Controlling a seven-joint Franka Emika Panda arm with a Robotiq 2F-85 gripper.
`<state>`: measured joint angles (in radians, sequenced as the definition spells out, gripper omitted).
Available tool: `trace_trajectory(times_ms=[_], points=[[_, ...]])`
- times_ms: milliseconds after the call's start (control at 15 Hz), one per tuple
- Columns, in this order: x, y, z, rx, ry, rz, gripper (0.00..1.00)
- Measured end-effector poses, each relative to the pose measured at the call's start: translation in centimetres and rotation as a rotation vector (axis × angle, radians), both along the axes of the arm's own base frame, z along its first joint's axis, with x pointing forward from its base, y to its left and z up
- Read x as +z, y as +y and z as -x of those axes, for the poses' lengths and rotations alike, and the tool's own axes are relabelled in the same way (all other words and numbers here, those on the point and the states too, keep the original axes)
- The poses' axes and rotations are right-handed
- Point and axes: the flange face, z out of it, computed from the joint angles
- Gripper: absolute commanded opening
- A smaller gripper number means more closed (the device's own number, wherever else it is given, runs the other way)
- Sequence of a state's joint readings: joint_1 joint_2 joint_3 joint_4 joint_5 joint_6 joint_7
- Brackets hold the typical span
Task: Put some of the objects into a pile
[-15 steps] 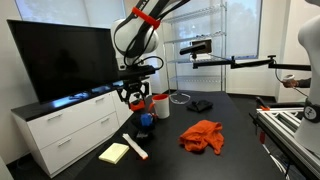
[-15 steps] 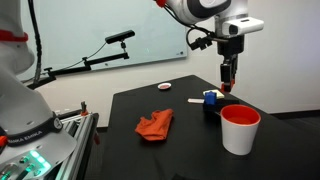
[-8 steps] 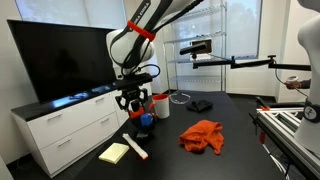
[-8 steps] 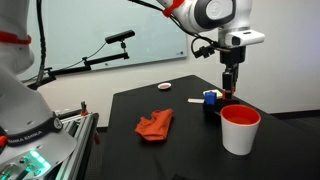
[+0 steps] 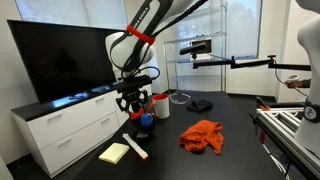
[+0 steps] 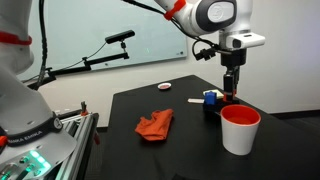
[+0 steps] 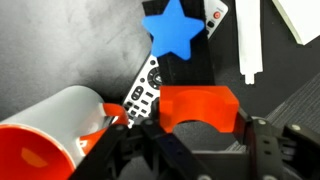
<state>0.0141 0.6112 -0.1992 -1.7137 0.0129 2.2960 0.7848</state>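
My gripper is shut on an orange arch-shaped block and holds it just above the black table. Below it lie a blue star and a white remote control. A red-and-white cup stands beside them. In an exterior view the gripper hangs over the blue star. In an exterior view it is behind the cup. An orange cloth lies mid-table.
A yellow pad and a white stick lie near the table's front corner. A dark object sits at the back. A white cabinet with a monitor flanks the table. A small red-white item lies far off.
The gripper has moved down a little over the blue star and the remote, still holding the orange block. Nothing else has moved.
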Motion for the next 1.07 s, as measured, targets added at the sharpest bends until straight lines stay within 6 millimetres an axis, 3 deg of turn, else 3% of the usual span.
trace_trajectory(times_ms=[1067], points=[[-1.3,-0.5,0.3,-0.005,0.021,0.008,0.42]])
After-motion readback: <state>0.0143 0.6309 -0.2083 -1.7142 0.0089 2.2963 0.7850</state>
